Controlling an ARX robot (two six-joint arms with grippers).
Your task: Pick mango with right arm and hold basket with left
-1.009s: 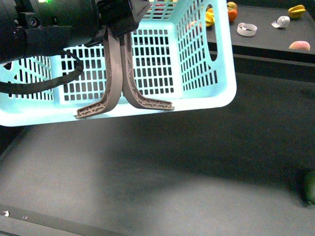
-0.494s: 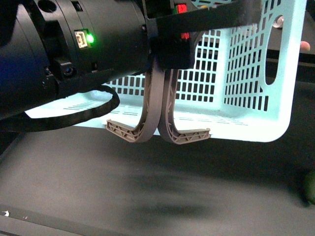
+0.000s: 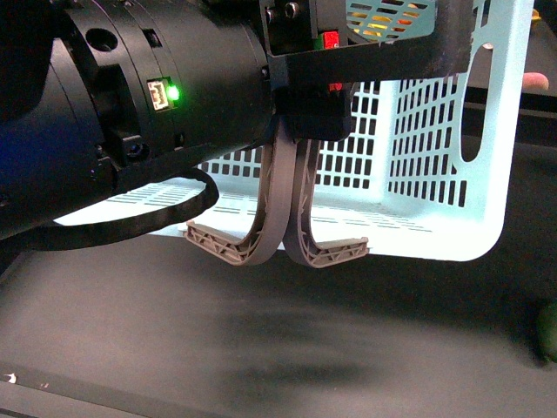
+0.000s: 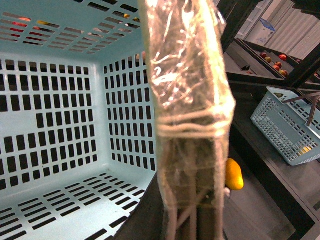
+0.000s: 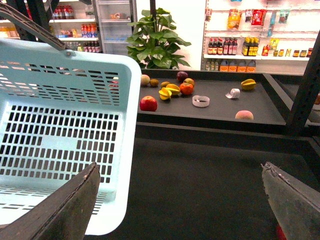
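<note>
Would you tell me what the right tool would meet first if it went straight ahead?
The right tool would probably meet the bare dark counter first, or the front edge of the fruit shelf beyond; depth is unclear. The basket lies aside.

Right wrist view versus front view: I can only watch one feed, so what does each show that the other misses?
Only the right wrist view shows a red apple, a potted plant, stocked shelves and the right gripper, its jaws wide open. Only the front view shows the left arm with its green light, holding the basket by its handles, and a dark green fruit. Both show the light-blue basket.
</note>
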